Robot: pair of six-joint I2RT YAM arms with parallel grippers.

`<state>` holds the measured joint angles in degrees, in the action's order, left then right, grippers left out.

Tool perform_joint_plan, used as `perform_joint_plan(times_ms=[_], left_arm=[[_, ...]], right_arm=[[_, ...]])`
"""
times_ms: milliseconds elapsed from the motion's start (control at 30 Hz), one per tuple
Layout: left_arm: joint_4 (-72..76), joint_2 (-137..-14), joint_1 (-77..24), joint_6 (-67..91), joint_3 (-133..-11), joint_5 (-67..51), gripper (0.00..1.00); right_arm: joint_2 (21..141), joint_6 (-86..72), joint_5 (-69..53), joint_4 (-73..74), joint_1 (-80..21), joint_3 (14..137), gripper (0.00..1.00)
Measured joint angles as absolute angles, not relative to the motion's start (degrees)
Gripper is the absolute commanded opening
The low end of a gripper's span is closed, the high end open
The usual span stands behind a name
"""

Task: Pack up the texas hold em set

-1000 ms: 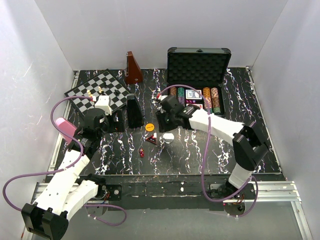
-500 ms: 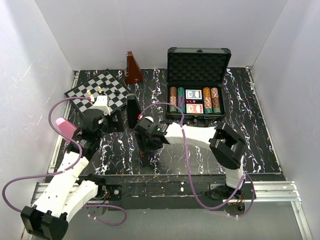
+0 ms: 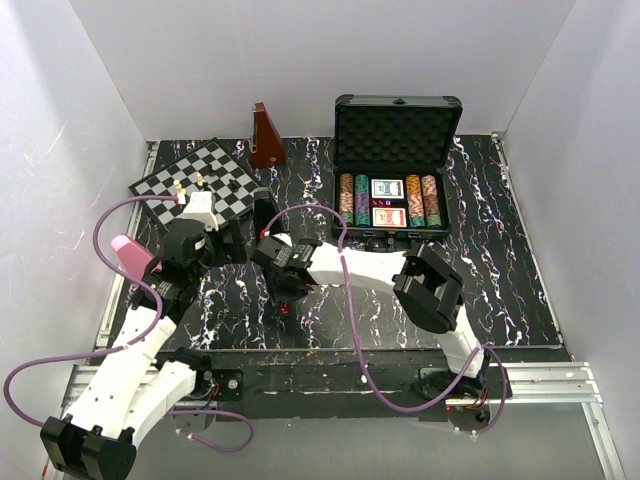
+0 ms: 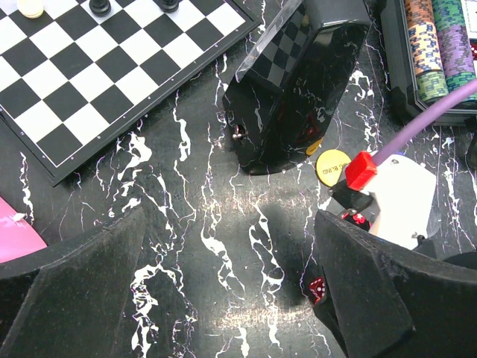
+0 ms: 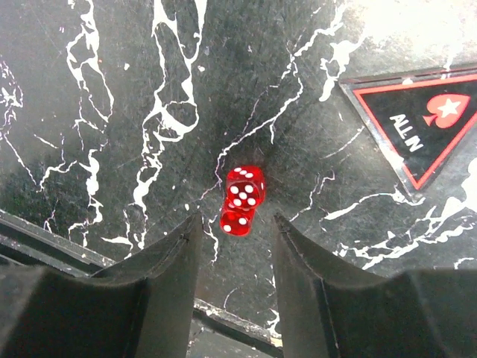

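Observation:
The black case (image 3: 397, 125) stands open at the back right, with chip rows (image 3: 346, 198) and card decks (image 3: 386, 189) inside. Two small red dice (image 5: 244, 195) lie touching on the marble table, also seen from above as dice (image 3: 284, 309). My right gripper (image 5: 237, 224) is open, low over the table, and the nearer die sits just at its fingertips, untouched. The right gripper (image 3: 285, 288) is left of centre. A yellow button (image 4: 333, 164) lies beside it. My left gripper (image 4: 231, 298) is wide open and holds nothing.
A chessboard (image 3: 195, 180) with pieces lies at the back left, and a brown pyramid (image 3: 265, 140) stands behind it. A glossy black box (image 4: 298, 82) stands ahead of the left gripper. A black "ALL IN" triangle (image 5: 417, 130) lies right of the dice. A pink object (image 3: 130, 255) is beside the left arm.
My right arm has swung from in front of the case leftward and down to the dice. It now covers the yellow and white buttons from above. The left arm has hardly moved.

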<state>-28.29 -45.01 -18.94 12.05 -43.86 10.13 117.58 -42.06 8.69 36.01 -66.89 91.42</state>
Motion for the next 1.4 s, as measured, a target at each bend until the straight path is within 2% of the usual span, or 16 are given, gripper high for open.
perform_joint_plan(times_ms=[600, 700, 900, 967, 1133, 1400], left_arm=[[-28.27, -45.04, -18.87, 12.05, -43.86, 10.50, 0.98], [-28.27, -45.06, -18.87, 12.08, -43.86, 10.50, 0.98], [-28.25, -45.06, -18.87, 12.12, -43.86, 10.57, 0.98], [-28.25, -45.06, -18.87, 12.10, -43.86, 10.57, 0.98], [-28.32, -45.06, -18.87, 12.10, -43.86, 10.55, 0.98], [-28.29, -45.19, -18.87, 12.12, -43.86, 10.55, 0.98]], right_arm=[[122.41, -42.04, 8.51, 41.28, -67.59, 95.81, 0.35], [122.45, -42.00, 8.38, 41.87, -67.59, 96.09, 0.29], [122.52, -41.82, 8.43, 42.06, -67.59, 96.23, 0.06], [122.52, -41.85, 8.45, 42.02, -67.59, 96.23, 0.01], [119.11, -41.52, 9.63, 39.75, -67.64, 91.83, 0.01], [101.65, -38.59, 12.97, 40.16, -64.75, 83.42, 0.01]])
